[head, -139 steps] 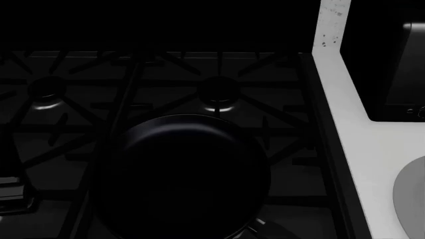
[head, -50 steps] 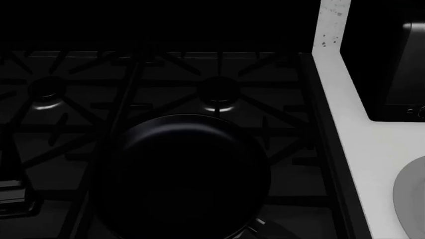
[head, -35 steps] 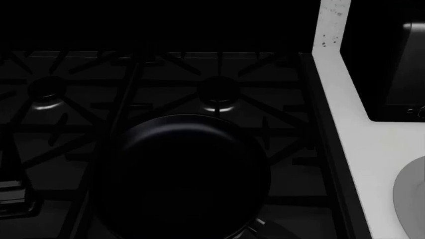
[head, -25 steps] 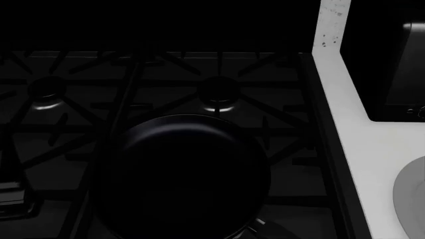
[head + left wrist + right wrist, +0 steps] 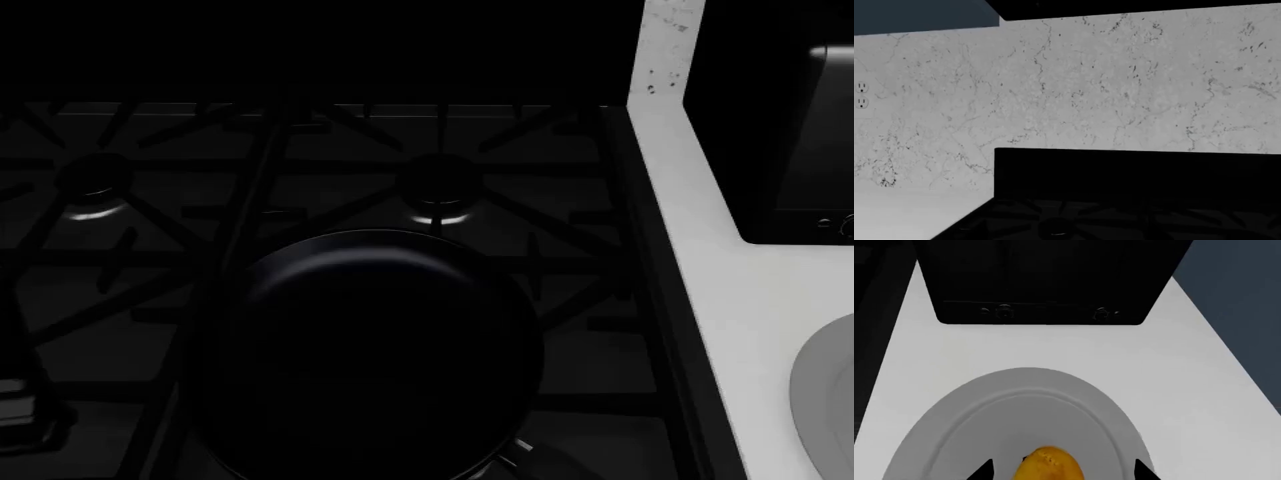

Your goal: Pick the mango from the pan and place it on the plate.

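Note:
The black pan [image 5: 380, 340] sits empty on the dark stove in the head view. The light-grey plate [image 5: 825, 392] lies on the white counter at the right edge. In the right wrist view the yellow-orange mango [image 5: 1047, 466] rests on the plate [image 5: 954, 410]. My right gripper [image 5: 1061, 473] is open just above it, with its dark fingertips [image 5: 984, 471] wide apart on either side of the fruit and not touching it. A dim grey part of my left arm [image 5: 16, 408] shows at the lower left edge; a dark finger of its gripper shows above it.
The stove has black grates and burners [image 5: 441, 190] behind the pan. A black appliance [image 5: 801, 140] stands on the white counter [image 5: 721, 280] behind the plate and also shows in the right wrist view [image 5: 1047, 280]. The left wrist view shows a marbled wall [image 5: 1121, 85].
The dim part of my left arm at the lower left has slid down toward the frame edge. Pan and plate have not moved.

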### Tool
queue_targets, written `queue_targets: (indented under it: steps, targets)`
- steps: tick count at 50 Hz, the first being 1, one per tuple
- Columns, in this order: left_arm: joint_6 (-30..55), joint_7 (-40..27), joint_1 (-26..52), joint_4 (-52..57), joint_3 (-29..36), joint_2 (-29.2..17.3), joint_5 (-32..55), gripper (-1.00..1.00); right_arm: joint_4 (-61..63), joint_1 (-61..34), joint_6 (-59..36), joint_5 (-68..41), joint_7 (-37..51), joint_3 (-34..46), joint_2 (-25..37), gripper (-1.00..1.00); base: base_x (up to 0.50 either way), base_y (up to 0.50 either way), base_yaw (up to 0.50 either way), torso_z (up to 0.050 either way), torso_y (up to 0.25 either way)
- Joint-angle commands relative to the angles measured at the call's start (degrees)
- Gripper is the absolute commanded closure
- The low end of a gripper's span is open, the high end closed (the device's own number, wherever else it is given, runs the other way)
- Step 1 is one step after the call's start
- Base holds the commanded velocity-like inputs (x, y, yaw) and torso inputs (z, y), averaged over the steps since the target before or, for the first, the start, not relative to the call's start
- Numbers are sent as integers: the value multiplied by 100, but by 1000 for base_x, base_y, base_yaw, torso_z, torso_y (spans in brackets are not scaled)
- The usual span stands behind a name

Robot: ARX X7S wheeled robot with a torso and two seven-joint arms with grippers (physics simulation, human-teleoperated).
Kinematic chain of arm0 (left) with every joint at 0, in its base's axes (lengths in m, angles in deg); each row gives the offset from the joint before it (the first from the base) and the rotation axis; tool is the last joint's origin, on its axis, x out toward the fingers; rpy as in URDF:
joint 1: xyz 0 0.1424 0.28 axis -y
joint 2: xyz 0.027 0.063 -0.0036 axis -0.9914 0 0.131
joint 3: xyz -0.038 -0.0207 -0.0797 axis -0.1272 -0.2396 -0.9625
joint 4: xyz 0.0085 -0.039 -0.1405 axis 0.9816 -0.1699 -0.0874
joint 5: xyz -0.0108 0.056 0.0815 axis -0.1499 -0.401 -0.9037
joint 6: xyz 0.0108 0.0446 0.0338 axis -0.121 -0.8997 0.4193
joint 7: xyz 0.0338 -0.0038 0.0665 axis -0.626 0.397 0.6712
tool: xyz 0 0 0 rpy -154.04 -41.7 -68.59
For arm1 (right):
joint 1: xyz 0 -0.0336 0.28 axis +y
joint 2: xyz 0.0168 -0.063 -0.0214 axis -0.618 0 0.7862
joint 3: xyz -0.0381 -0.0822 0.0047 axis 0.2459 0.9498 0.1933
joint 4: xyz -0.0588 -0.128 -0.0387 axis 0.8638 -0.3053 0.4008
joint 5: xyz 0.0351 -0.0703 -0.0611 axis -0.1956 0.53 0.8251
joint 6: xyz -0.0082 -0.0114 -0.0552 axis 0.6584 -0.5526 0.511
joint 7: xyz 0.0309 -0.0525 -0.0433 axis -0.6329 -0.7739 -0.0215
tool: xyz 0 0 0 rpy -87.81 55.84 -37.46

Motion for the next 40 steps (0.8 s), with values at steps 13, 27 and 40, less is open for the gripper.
queue_targets:
  steps: [13, 27, 40]
  targets:
    - [-256, 25, -423, 282, -241, -119, 160, -100, 1563, -1407, -1256, -937, 522, -1370, 646, -100, 0, 0, 0, 0, 0]
    - [-272, -14, -602, 488, -290, -185, 179, -100, 1872, -2351, -2394, -2709, 1859, -2447, 647, -100, 0, 0, 0, 0, 0]
    - [-323, -43, -691, 594, -250, -177, 173, -100, 2267, -2904, -2845, -5422, 3958, -3196, 647, -100, 0, 0, 0, 0, 0]
